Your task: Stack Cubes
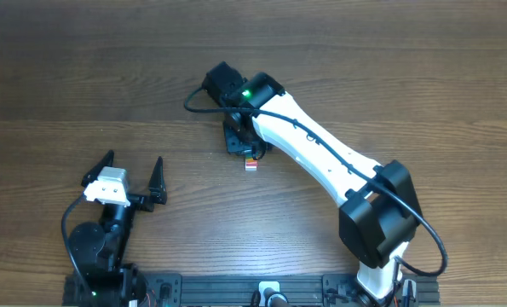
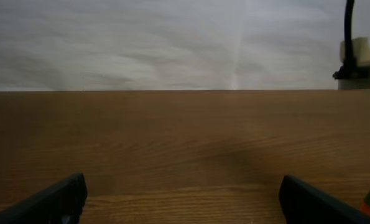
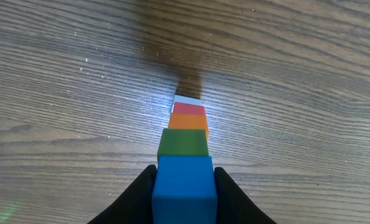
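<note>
Near the table's [image 1: 423, 60] middle, the blue cube [image 3: 183, 193] is clamped by the right gripper [image 3: 183, 179] atop the green, orange, red and white stack [image 3: 186, 127]. At the near left, the left gripper [image 1: 135, 159] is held spread wide.

A brown wood-grain tabletop [image 1: 66, 68] spreads wide, meeting a pale, softly lit wall [image 2: 141, 43] at its far edge

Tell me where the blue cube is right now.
In the right wrist view, the blue cube sits between the right tool's fingers, topmost over the green cube, near the table's middle.
</note>
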